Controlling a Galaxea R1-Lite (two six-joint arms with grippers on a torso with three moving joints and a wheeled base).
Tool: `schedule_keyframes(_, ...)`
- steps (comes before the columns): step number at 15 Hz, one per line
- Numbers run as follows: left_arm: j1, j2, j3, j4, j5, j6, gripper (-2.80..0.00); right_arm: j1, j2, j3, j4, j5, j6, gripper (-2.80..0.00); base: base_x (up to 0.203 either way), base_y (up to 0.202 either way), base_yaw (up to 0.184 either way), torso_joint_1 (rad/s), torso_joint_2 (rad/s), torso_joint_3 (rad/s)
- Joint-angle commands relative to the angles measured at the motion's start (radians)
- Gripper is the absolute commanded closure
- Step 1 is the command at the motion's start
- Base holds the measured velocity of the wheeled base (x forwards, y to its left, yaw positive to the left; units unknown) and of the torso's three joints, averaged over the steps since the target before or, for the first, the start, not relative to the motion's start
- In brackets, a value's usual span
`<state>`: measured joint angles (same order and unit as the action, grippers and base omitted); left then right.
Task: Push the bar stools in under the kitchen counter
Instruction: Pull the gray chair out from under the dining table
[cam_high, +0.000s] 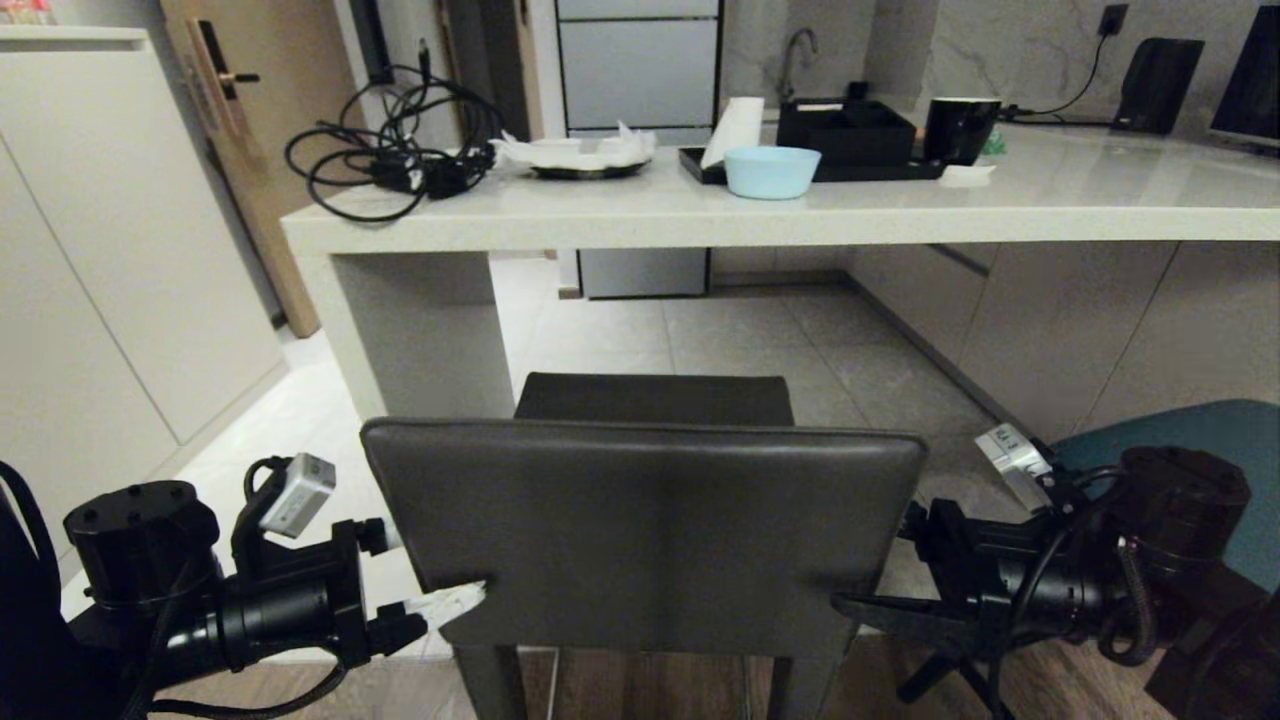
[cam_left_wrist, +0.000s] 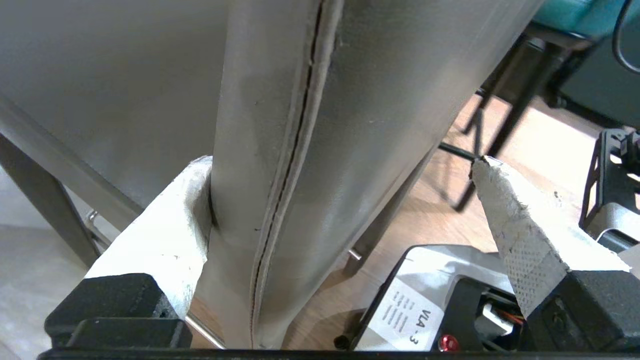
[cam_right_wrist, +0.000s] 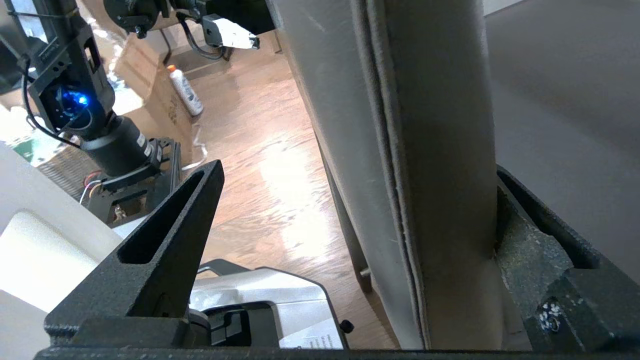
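We lose the dark grey stool (cam_high: 640, 530) below its backrest, its legs cut by the head view's lower edge. The teal stool (cam_high: 1200, 440) shows only a corner past the right arm. The bench (cam_high: 760, 215) runs off the right edge. In the right wrist view the right gripper's (cam_right_wrist: 350, 240) far finger sits partly behind the backrest.

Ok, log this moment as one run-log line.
left claw: open, straddling grey stool backrest edge | right claw: open, same opposite edge | stool short of counter

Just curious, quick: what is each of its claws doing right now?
Left gripper: open, straddling the grey stool's back edge.
Right gripper: open, straddling the other edge of that back.
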<state>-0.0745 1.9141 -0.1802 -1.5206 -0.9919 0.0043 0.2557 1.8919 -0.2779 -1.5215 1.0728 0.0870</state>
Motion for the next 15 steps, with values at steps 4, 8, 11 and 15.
schedule_keyframes(4, -0.002, -0.010, 0.013, -0.009, -0.007, 0.000, -2.80, 0.000, -0.001, 0.006, -0.009, -0.002, 0.000, -2.80, -0.195, 0.000, -0.001, 0.002, 0.00, 0.002)
schedule_keyframes(8, -0.001, -0.021, 0.020, -0.009, -0.007, 0.000, -2.80, 0.002, -0.002, 0.013, -0.009, -0.004, 0.000, -2.80, -0.194, 0.000, -0.002, 0.001, 0.00, 0.003)
schedule_keyframes(11, -0.001, -0.024, 0.021, -0.009, -0.007, 0.000, -2.80, 0.002, -0.005, 0.019, -0.009, -0.005, 0.000, -2.80, -0.196, 0.000, 0.000, 0.001, 0.00, 0.001)
schedule_keyframes(15, -0.001, -0.030, 0.021, -0.009, -0.005, -0.001, -2.80, 0.002, -0.005, 0.019, -0.009, -0.005, 0.000, -2.80, -0.124, 0.000, -0.001, 0.001, 0.00, 0.003)
